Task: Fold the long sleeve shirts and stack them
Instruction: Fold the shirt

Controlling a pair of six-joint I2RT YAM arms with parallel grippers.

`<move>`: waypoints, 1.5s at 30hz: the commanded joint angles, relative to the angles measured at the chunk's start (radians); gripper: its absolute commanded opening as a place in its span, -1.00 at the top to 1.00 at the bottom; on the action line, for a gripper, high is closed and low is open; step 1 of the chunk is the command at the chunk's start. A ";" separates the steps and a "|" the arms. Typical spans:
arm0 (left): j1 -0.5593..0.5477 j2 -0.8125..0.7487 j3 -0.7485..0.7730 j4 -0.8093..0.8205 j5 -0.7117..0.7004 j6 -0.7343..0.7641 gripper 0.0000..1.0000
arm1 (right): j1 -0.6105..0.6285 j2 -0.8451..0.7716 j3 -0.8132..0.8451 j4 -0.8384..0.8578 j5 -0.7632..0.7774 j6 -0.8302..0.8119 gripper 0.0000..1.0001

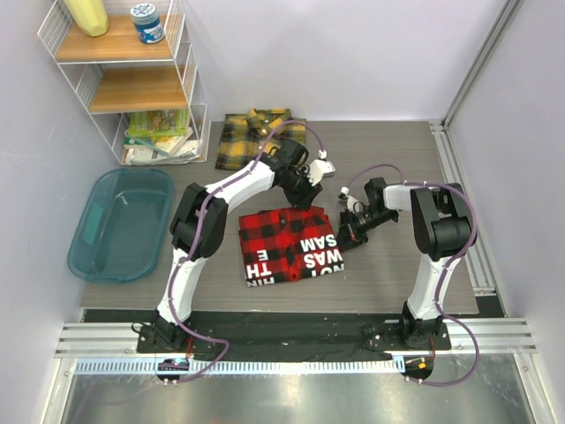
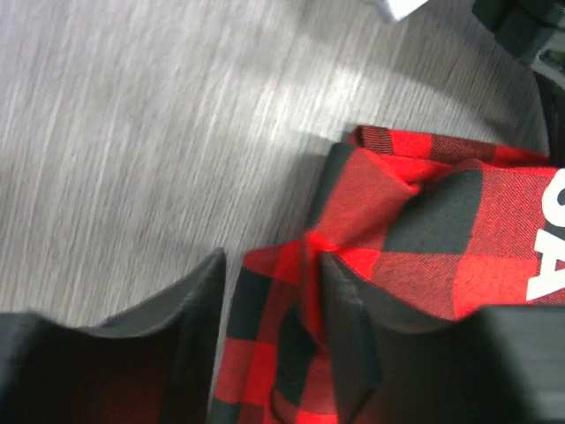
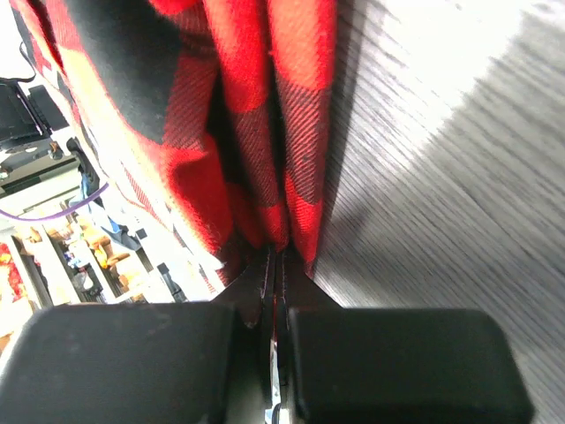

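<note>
The red-and-black shirt (image 1: 291, 246) lies folded mid-table, its white lettering facing up. My left gripper (image 1: 309, 196) hovers at its far edge. In the left wrist view the left gripper (image 2: 269, 265) is open, and a fold of the red shirt (image 2: 415, 221) lies between its jaws against the right finger (image 2: 353, 327). My right gripper (image 1: 350, 228) is at the shirt's right edge. In the right wrist view the right gripper (image 3: 275, 256) is shut on a thin pinch of the red shirt (image 3: 256, 132), which is still down at the table. The yellow-and-black shirt (image 1: 256, 137) lies folded at the back.
A teal plastic bin (image 1: 119, 223) sits at the left. A white wire shelf (image 1: 132, 79) with jars and packets stands at the back left corner. Metal frame rails (image 1: 459, 203) run along the right side of the grey tabletop (image 1: 388, 159).
</note>
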 commanded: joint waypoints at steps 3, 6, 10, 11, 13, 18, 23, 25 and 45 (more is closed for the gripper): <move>0.040 -0.119 -0.034 0.132 0.125 -0.068 -0.33 | 0.006 0.004 0.026 -0.041 0.008 -0.017 0.97; 0.016 -0.113 -0.007 0.154 0.090 -0.106 -0.37 | 0.006 0.004 0.021 -0.041 0.013 -0.017 0.97; -0.036 -0.084 0.004 0.179 0.024 -0.122 -0.36 | 0.006 0.007 0.018 -0.039 0.005 -0.011 0.98; -0.044 -0.077 0.003 0.183 0.015 -0.122 -0.34 | 0.006 0.009 0.020 -0.038 0.001 -0.008 0.98; -0.059 -0.073 -0.002 0.191 -0.001 -0.116 -0.33 | 0.006 0.012 0.018 -0.035 -0.003 -0.007 0.98; -0.098 -0.076 -0.040 0.211 -0.077 -0.062 -0.31 | 0.006 0.012 0.010 -0.034 -0.013 -0.007 0.98; -0.122 -0.025 -0.014 0.196 -0.136 -0.015 -0.31 | 0.004 0.014 0.003 -0.034 -0.021 -0.008 0.97; -0.122 -0.005 -0.002 0.186 -0.149 -0.016 -0.27 | 0.006 0.015 0.000 -0.031 -0.024 -0.008 0.97; -0.070 0.012 0.055 0.269 -0.260 -0.082 0.89 | 0.009 0.032 -0.023 -0.034 -0.018 -0.005 0.97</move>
